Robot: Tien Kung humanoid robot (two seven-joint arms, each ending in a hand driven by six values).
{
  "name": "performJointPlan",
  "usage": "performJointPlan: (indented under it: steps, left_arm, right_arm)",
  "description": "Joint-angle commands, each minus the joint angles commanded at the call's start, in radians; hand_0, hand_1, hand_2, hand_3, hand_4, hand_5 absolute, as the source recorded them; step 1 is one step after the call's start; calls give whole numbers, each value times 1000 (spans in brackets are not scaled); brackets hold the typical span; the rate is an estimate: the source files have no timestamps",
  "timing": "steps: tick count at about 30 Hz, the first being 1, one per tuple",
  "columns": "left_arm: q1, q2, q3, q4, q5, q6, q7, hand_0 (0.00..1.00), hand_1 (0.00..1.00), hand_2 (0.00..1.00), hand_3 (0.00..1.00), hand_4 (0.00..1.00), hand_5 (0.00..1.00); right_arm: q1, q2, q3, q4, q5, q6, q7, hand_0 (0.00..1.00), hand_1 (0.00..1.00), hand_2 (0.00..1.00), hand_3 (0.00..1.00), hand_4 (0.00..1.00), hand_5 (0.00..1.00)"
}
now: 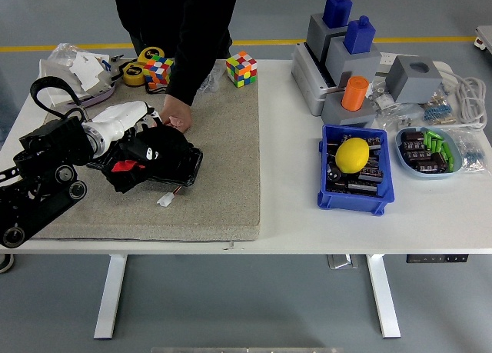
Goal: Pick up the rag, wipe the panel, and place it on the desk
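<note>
While the left arm reaches in from the left edge over the grey felt mat (223,176), its left hand (131,130) lies on the black rag (150,149) and presses it onto the black panel (181,164). The hand has white fingers, and they are curled down into the cloth, so the hand has hold of the rag. The rag is bunched under and just to the right of the hand, with a small red patch on its near side, and it covers most of the left part of the panel. Both ends of the panel are bare.

A person stands at the far side of the desk (307,222), in dark clothes. The person's hand (177,114) rests on the far edge of the panel, just beside the robot's hand. A small white connector (165,201) lies on the mat near the panel's front edge.

Two colourful puzzle cubes (241,68) stand at the far edge of the mat. To the right, a blue bin (355,180) holds a yellow lemon (353,154). The right arm does not show.
</note>
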State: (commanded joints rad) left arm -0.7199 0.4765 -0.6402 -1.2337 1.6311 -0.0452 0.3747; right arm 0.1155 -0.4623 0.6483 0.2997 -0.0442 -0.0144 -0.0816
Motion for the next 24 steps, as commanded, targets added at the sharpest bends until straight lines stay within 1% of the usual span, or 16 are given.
performJointPlan:
  steps: [6, 13, 19, 22, 24]
  left_arm:
    - [-5, -12, 27, -25, 2, -3, 9, 263, 182, 378, 591, 684, 64]
    - [-22, -28, 49, -83, 5, -8, 27, 263, 182, 378, 590, 687, 65]
    - [-38, -32, 46, -131, 11, -12, 39, 264, 182, 378, 591, 690, 67]
    - [-45, -34, 42, -136, 10, -13, 41, 264, 182, 378, 591, 690, 67]
    - [-49, -32, 42, -128, 6, -10, 38, 264, 182, 378, 591, 691, 67]
  right_arm:
    - [-1, -1, -5, -1, 2, 1, 0, 732, 678, 684, 616, 998, 561]
    - [0, -2, -16, -5, 12, 2, -1, 732, 678, 684, 616, 998, 560]
    - [2, -2, -17, -3, 11, 0, 0, 732, 677, 684, 616, 998, 560]
    - [2, -1, -20, -4, 13, 1, 0, 732, 677, 684, 616, 998, 560]
    - [2, -1, -20, -3, 11, 1, 0, 732, 677, 684, 615, 998, 560]
